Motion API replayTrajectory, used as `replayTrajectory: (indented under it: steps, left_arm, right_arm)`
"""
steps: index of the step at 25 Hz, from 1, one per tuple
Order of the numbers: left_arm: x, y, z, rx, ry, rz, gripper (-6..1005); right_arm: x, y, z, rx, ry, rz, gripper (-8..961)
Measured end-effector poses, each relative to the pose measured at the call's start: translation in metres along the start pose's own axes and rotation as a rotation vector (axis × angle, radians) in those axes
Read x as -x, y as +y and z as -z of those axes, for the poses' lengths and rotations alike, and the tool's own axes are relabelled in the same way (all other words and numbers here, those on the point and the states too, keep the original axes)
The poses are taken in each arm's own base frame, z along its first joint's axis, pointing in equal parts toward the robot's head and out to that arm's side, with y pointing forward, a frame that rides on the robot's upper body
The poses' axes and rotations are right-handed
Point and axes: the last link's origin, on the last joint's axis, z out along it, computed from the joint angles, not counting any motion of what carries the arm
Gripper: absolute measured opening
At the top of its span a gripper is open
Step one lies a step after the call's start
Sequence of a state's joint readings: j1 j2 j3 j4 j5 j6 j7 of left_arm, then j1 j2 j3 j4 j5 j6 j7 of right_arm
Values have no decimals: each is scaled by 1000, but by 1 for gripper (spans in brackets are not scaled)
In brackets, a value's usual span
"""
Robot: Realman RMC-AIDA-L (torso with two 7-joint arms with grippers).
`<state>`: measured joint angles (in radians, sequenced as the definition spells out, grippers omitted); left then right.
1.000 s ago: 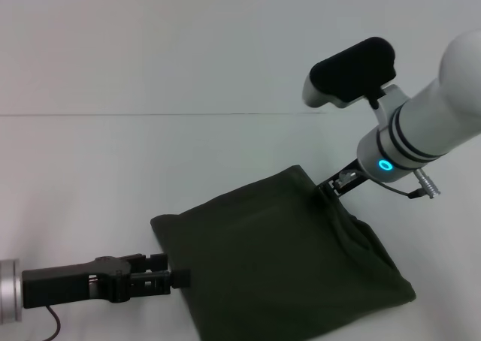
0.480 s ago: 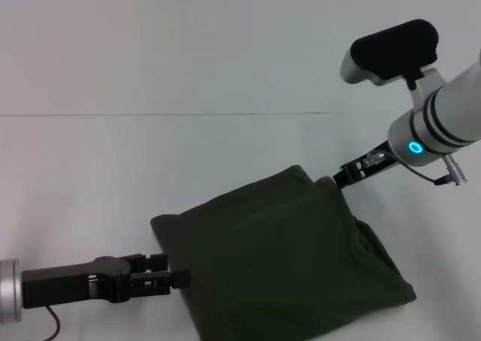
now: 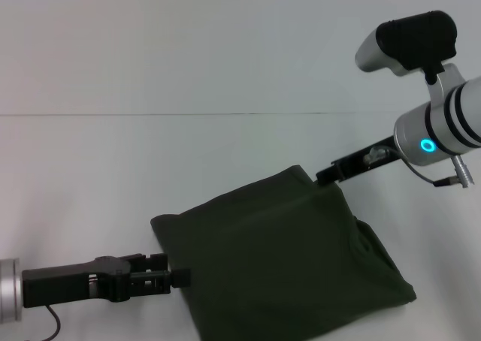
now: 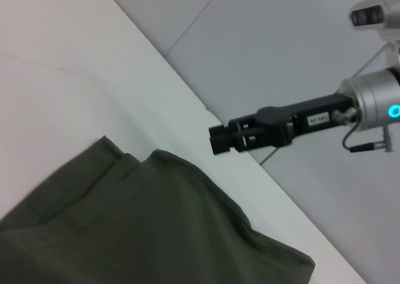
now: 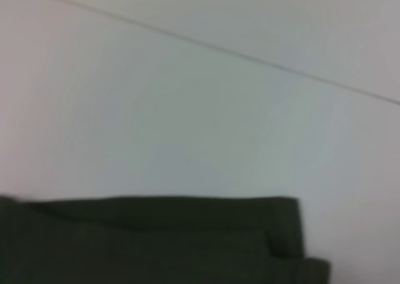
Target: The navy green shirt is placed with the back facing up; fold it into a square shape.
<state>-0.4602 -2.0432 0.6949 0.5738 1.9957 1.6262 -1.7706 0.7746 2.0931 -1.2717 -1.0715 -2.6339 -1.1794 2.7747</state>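
Navy green shirt [image 3: 278, 258] lies folded into a rough square on the white table [image 3: 150, 70], toward the near right corner, plain side up, layered hems showing along its right edge. My left gripper [image 3: 179, 278] is at the shirt's near-left edge; whether its tips pinch the cloth I cannot tell. My right gripper [image 3: 325, 176] hangs just off the shirt's far corner, fingers partly open, holding nothing.

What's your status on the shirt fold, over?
Right gripper off the navy green shirt, pulling back from its far corner. Left gripper at the shirt's near left edge. Shirt folded into a rough square on the table. Nothing in the way.
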Motion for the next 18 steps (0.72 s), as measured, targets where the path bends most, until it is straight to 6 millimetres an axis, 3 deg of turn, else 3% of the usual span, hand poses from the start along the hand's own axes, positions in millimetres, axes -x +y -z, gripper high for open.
replayTrajectory:
  steps: [8, 18]
  left_arm:
    - [0, 0, 0, 0, 1, 1, 928]
    - [0, 0, 0, 1, 4, 5, 927]
  right_arm:
    - [-26, -3, -3, 18, 131, 99, 543]
    - [-33, 4, -9, 41, 167, 137, 544]
